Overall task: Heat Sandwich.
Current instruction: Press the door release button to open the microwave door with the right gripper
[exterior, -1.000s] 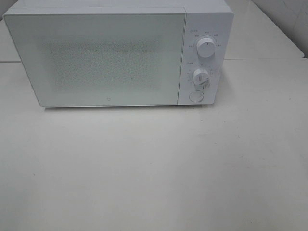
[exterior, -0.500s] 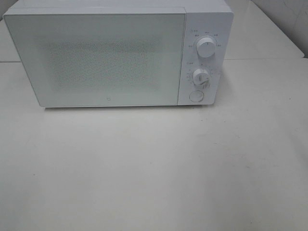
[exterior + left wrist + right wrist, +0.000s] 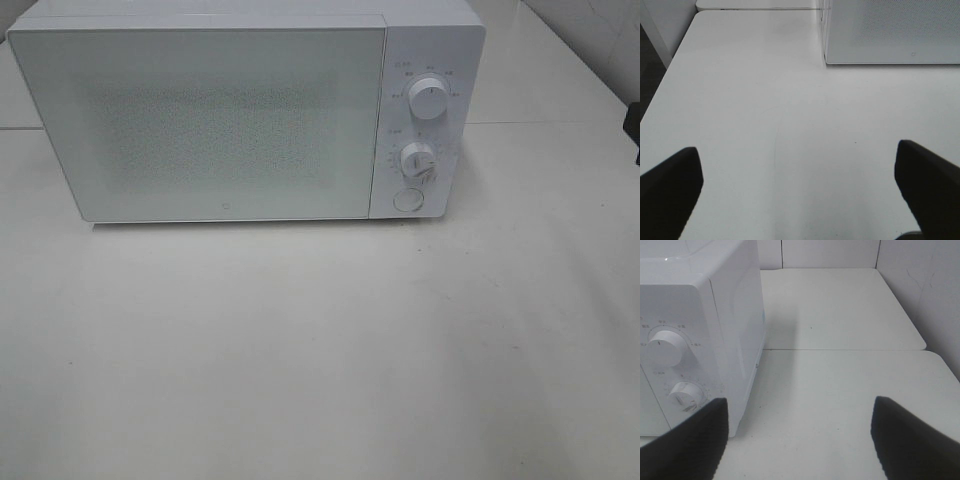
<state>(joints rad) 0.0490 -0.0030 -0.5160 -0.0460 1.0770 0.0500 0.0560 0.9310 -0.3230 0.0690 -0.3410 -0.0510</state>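
The sandwich shows in no view; whether it sits behind the closed door I cannot tell. A white microwave (image 3: pixel 220 120) stands at the back of the white table (image 3: pixel 320 350), its door shut. My left gripper (image 3: pixel 800 195) is open over bare table, left of and in front of the microwave's corner (image 3: pixel 890 30), with nothing between its fingers (image 3: pixel 670 195). My right gripper (image 3: pixel 799 440) is open too and empty, hovering to the right of the microwave's control side (image 3: pixel 705 340). Only a dark sliver of the right arm (image 3: pixel 633 125) shows in the high view.
The microwave's panel carries an upper knob (image 3: pixel 428 98), a lower knob (image 3: pixel 417 160) and a round button (image 3: pixel 406 200). A wall (image 3: pixel 920 285) rises to the right of the table. The table's left edge (image 3: pixel 665 85) drops off beside the left gripper.
A dark piece of the right arm has come into the right edge of the high view. The microwave has not moved.
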